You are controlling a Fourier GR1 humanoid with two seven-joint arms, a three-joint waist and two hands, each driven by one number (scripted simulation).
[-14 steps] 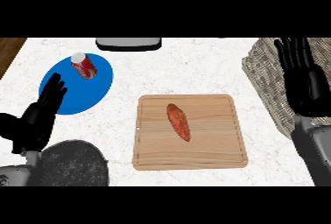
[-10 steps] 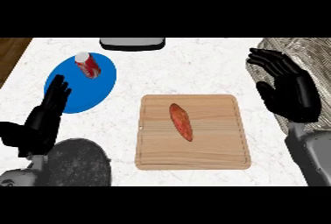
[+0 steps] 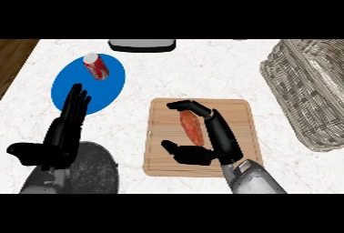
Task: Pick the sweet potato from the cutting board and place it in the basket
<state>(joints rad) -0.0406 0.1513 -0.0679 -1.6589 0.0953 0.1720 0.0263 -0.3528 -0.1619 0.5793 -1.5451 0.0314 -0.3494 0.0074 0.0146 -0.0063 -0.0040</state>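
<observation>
Lying lengthwise near the middle of the pale rectangular wooden cutting board [image 3: 238, 118], the reddish-orange oblong sweet potato [image 3: 191, 128] is flanked by the black right hand [image 3: 214, 144]. That hand rests over the board with its fingers [image 3: 194, 107] bent over the potato's far end and its thumb [image 3: 176, 148] reaching in below the near end — a wide, cupped spread around the vegetable. Whether any finger actually touches the potato cannot be made out; most of its surface shows uncovered between fingers and thumb. The palm hides part of the board's lower middle, and the grey forearm runs off at the lower edge.

At the far right stands the grey woven wicker basket [image 3: 309, 86], well apart from the board, its right side cut off by the frame so only part of its inside can be seen.

The black left hand [image 3: 60, 136] rests at the lower left, fingers straight and pointing up, thumb out to the side; the fingertips overlap the near rim of the round blue plate [image 3: 111, 93]. On the plate's far part lies a red can with a pale lid [image 3: 95, 67]. A dark grey round object [image 3: 94, 170] sits beside the left wrist, partly hidden by it. At the top edge a grey-and-black item [image 3: 142, 44] is cut off — too little shows to identify it.
</observation>
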